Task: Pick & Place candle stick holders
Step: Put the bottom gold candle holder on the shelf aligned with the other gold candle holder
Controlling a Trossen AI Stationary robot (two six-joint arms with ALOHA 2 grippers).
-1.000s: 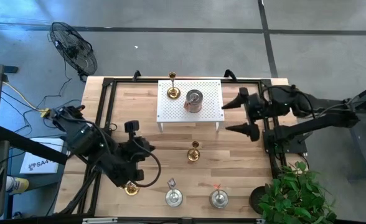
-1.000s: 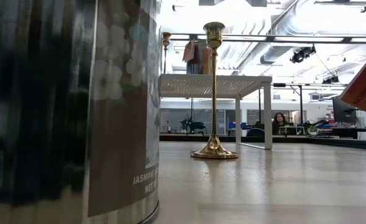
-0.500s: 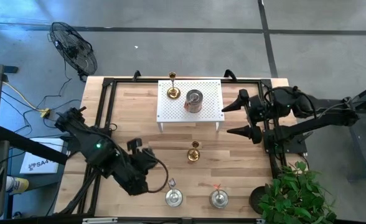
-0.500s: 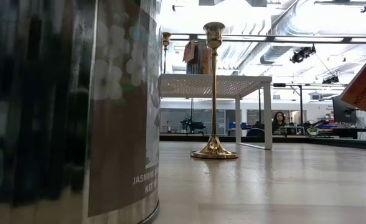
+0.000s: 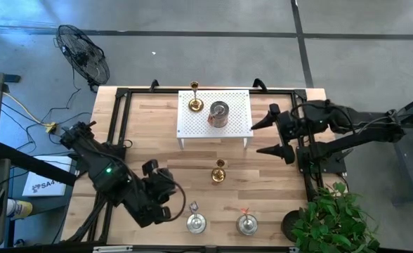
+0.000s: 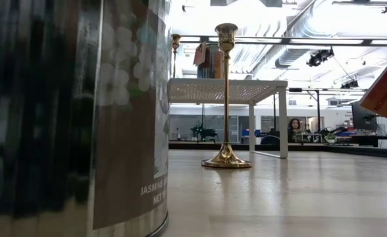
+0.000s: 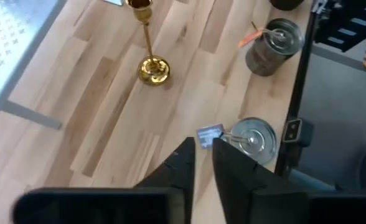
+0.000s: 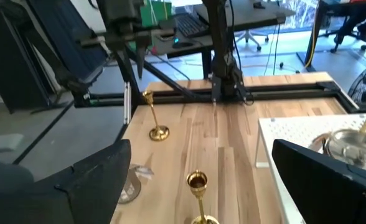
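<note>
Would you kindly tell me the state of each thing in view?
left gripper: slightly open, empty
right gripper: wide open, empty
rear gold holder: upright
middle gold holder: upright
left gold holder: upright, not held
rear silver holder: upright
front-left silver holder: upright
front-right silver holder: upright

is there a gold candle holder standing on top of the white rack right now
Yes, in the high view one gold candle holder stands upright on the white rack, near its left edge, beside a silvery holder.
</note>
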